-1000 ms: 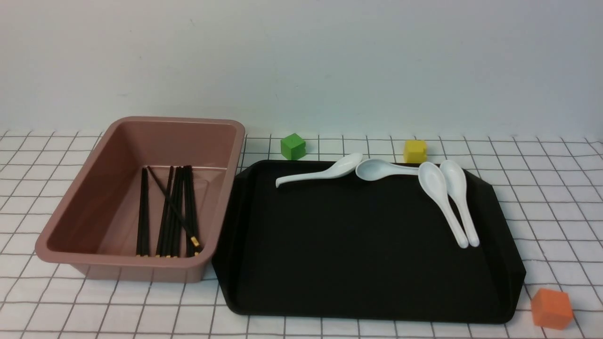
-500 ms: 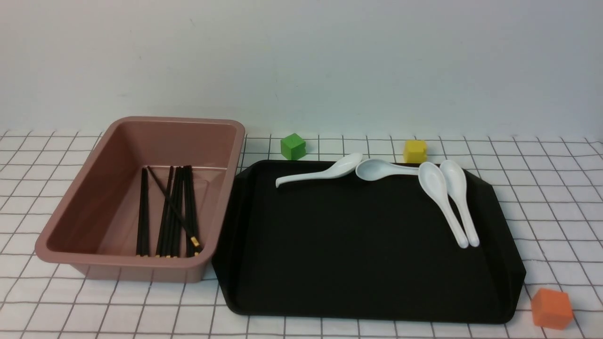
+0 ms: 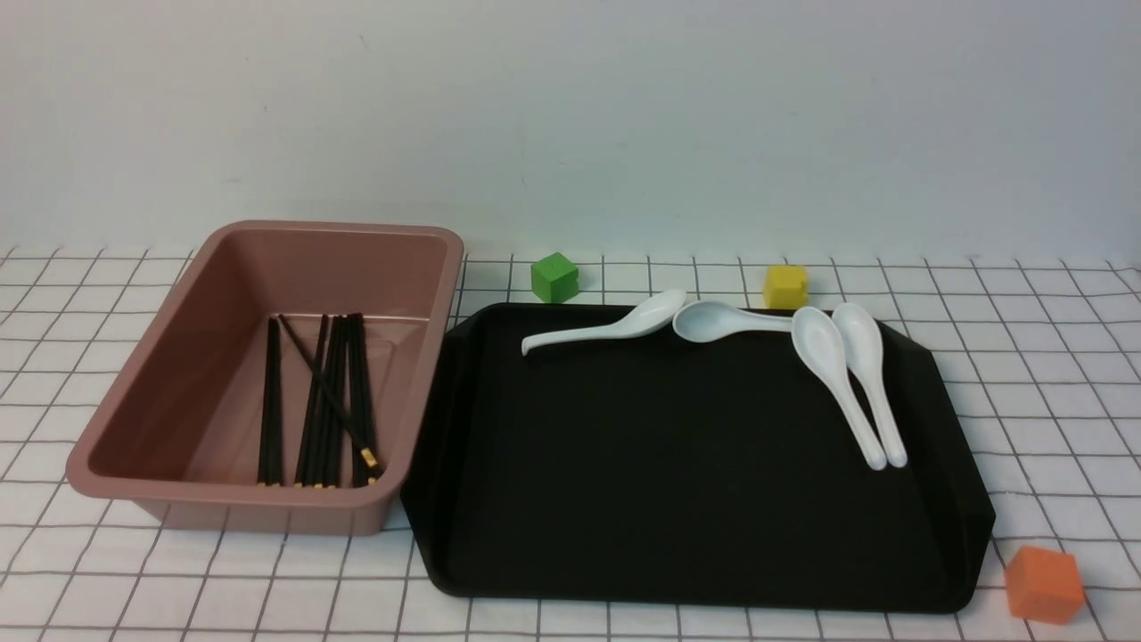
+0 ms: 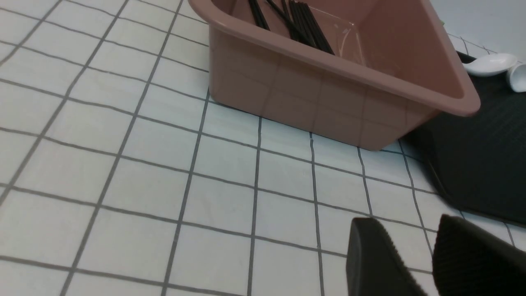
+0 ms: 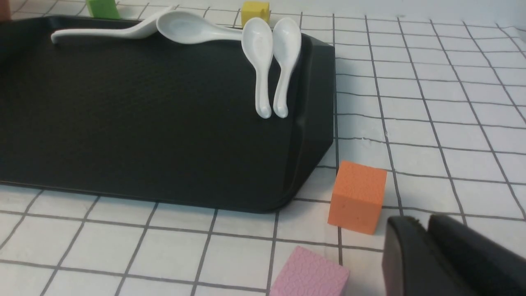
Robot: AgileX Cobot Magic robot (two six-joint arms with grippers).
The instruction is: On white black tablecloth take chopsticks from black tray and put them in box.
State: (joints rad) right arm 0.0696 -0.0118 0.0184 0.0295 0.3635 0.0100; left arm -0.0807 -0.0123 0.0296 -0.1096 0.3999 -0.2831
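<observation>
Plain pale grey-white wall point(image 3: 570, 116) behind the table, soft even light, possibly faint scuff marks

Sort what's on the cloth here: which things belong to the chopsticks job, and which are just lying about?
Part of the job:
- chopsticks, all lying in the box
- box
- tray, with no chopsticks on it
- tablecloth

Just lying about:
- four white spoons on the tray
- green cube
- yellow cube
- orange cube
- pink cube
</observation>
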